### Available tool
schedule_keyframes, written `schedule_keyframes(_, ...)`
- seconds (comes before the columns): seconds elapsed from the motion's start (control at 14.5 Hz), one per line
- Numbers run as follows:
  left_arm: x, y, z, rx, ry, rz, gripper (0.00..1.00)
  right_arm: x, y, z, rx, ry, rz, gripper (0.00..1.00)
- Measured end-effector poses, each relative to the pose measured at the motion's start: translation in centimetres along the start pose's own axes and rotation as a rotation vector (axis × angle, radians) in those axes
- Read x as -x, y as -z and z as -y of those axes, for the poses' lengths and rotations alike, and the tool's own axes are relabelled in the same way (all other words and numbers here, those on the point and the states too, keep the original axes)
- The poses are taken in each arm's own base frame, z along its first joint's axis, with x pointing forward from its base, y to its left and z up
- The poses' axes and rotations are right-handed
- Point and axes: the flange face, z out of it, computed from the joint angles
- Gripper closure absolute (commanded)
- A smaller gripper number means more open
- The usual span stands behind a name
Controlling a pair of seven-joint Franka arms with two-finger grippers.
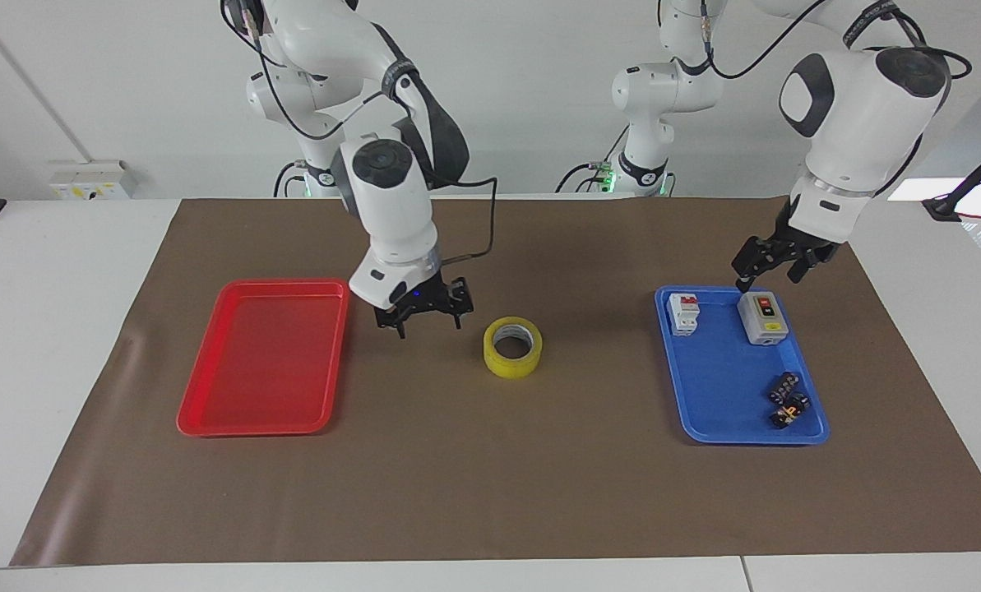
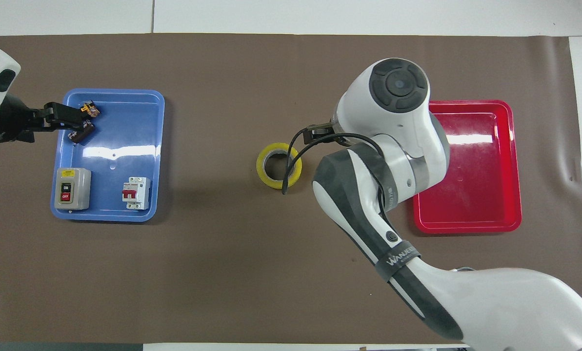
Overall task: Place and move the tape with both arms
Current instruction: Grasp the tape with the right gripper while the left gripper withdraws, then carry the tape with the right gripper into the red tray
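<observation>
The tape (image 1: 512,347), a yellow roll with a grey-white core, lies flat on the brown mat midway between the two trays; it also shows in the overhead view (image 2: 279,165). My right gripper (image 1: 429,327) is open and empty, well above the mat between the red tray and the tape, a little apart from the roll. In the overhead view the right gripper (image 2: 316,132) is mostly hidden under its wrist. My left gripper (image 1: 770,278) is open and empty, raised over the blue tray's edge by the small dark parts; it also shows in the overhead view (image 2: 59,117).
An empty red tray (image 1: 268,411) (image 2: 466,226) lies toward the right arm's end. A blue tray (image 1: 720,386) (image 2: 125,146) toward the left arm's end holds a grey switch box (image 1: 762,317) (image 2: 70,188), a white breaker (image 1: 684,313) (image 2: 135,193) and small dark parts (image 1: 788,400).
</observation>
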Motion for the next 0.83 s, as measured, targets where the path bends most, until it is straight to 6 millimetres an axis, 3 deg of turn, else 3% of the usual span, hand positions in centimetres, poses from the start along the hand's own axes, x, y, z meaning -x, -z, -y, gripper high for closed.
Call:
schedule_keyframes(0.21,0.1,1.4,1.7,-0.006,-0.019,0.032,0.00,-0.2,-4.2,5.1,-0.029,-0.001,-0.059,0.00)
schedule_keyframes(0.34,0.4,2.2,1.7,-0.007,-0.024,0.040,0.00,0.4,-7.0,6.7,-0.048,0.014,-0.095,0.00)
schedule_keyframes(0.55,1.4,2.9,1.4,-0.010,-0.033,0.068,0.00,1.7,-10.3,5.7,-0.032,0.038,-0.075,0.00)
schedule_keyframes(0.83,1.7,3.5,1.0,-0.009,-0.043,0.062,0.00,3.3,-11.4,4.9,-0.016,0.126,-0.046,0.00)
